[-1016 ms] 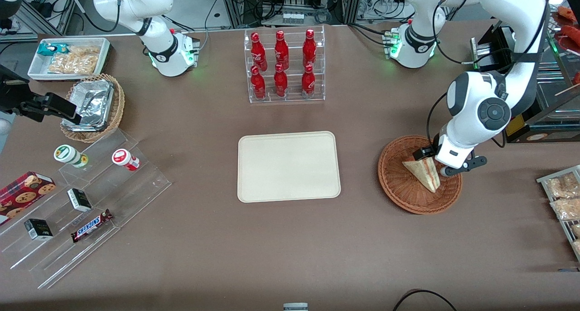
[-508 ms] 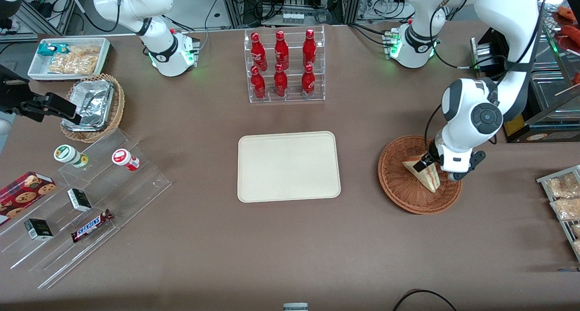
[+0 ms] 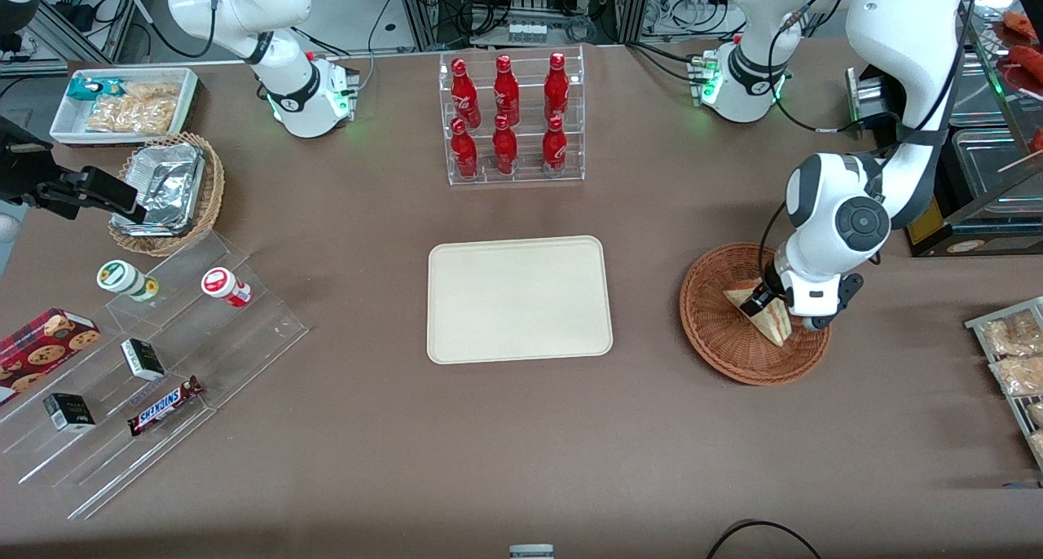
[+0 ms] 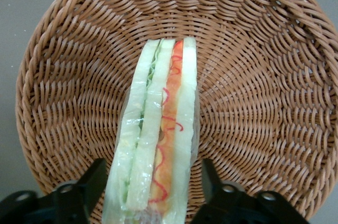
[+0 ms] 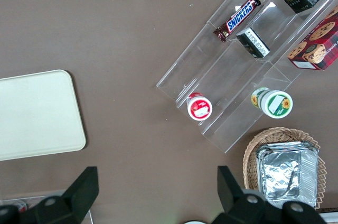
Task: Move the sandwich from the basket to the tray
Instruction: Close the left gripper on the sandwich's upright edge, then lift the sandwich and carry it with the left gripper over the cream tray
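The sandwich (image 3: 769, 321) lies in the reddish-brown wicker basket (image 3: 717, 335), toward the working arm's end of the table. It stands on edge in clear wrap, so the sandwich's (image 4: 158, 129) red and green filling faces the wrist camera, with the basket's (image 4: 253, 76) weave all round it. My left gripper (image 3: 782, 310) is down inside the basket and open. Its black fingers (image 4: 95, 179) straddle the wider end of the sandwich with a small gap on each side of the gripper (image 4: 153, 182). The cream tray (image 3: 518, 298) lies flat at the table's middle, bare.
A clear rack of red bottles (image 3: 509, 119) stands farther from the camera than the tray. A stepped acrylic stand (image 3: 155, 355) with snacks, a foil-filled tan basket (image 3: 167, 192) and a white snack bin (image 3: 122, 103) lie toward the parked arm's end. Bagged snacks (image 3: 1010, 355) sit beside the basket.
The left arm has lowered over the basket. The gripper has come down from above the sandwich to straddle it. The sandwich has not moved.
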Motion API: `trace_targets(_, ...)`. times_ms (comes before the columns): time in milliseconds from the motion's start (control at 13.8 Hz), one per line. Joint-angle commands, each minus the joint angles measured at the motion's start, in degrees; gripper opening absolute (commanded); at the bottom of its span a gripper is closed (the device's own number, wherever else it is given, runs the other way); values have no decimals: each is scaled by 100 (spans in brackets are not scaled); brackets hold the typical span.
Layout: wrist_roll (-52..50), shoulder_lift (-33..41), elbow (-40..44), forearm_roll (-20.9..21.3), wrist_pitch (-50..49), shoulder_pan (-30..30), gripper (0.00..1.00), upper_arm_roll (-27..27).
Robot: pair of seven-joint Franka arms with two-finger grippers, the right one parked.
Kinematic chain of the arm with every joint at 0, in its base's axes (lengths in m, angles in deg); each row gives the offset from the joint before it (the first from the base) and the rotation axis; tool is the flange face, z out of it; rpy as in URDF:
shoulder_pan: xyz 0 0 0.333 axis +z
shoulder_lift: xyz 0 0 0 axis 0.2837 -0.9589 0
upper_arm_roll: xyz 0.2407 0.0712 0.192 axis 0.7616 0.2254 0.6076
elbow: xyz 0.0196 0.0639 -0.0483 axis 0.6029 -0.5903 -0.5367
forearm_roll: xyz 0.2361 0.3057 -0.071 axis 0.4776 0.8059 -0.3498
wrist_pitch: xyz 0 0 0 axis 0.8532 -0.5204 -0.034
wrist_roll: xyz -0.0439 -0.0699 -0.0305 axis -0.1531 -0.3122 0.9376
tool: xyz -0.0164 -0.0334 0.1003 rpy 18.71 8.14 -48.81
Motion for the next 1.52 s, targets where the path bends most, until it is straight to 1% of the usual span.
trace_targets(0,-24,68,12,-22,-78,-71,11,38)
trace_targets(73,47,68,47,-22,-131,-71,8,38)
trace_targets(218,388,147,187,-13,-419,-79,8,38)
trace_targets(435,1494,209,625,14,-1377,-97,8,38)
trace_targets(581,1637,244,977,22,-1860,-123,8,3)
trace_targets(726,2311,226,1346,5,-2493,-158,7,-234)
trace_targets(871,2832,183,1549,-30,-2741,-158,7,-523)
trace_targets(1016,2703,121,1646,-39,-2742,-167,6,-953)
trace_targets(1234,2045,-36,1865,-30,-2733,-176,5,-1507)
trace_targets(1306,1834,-185,1988,-22,-2707,-246,5,-1648)
trace_targets(1452,1368,-563,2365,48,-2698,-710,5,-1667)
